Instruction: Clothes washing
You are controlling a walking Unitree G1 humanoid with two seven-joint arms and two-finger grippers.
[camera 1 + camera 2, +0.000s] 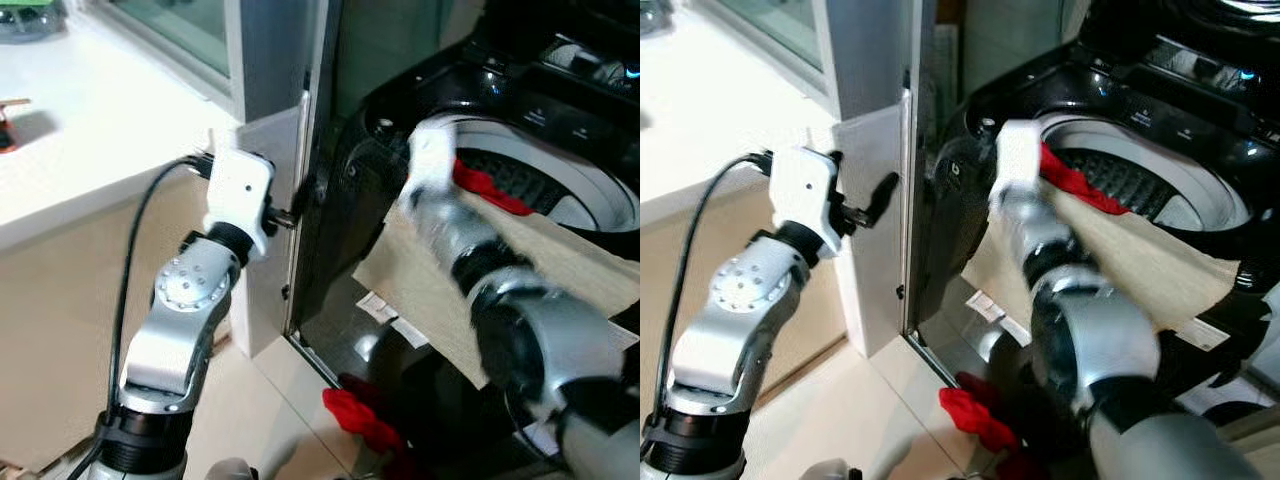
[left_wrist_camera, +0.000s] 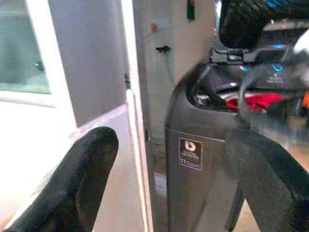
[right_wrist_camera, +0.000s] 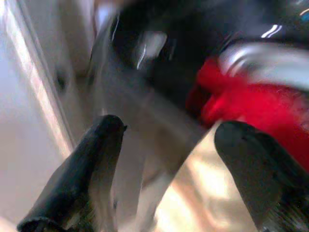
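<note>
Risk: beige cloth (image 1: 1140, 265) draped over washing machine rim (image 1: 1200, 180) may slide off beside fallen red garment (image 1: 975, 415); right gripper (image 3: 166, 159) wide, empty.

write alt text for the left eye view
The right arm, blurred, reaches its right gripper to the rim of a black top-loading washing machine, where a red garment and a beige cloth hang.

Head eyes look down, wrist cameras close, all sharing the washing machine (image 1: 560, 190)
</note>
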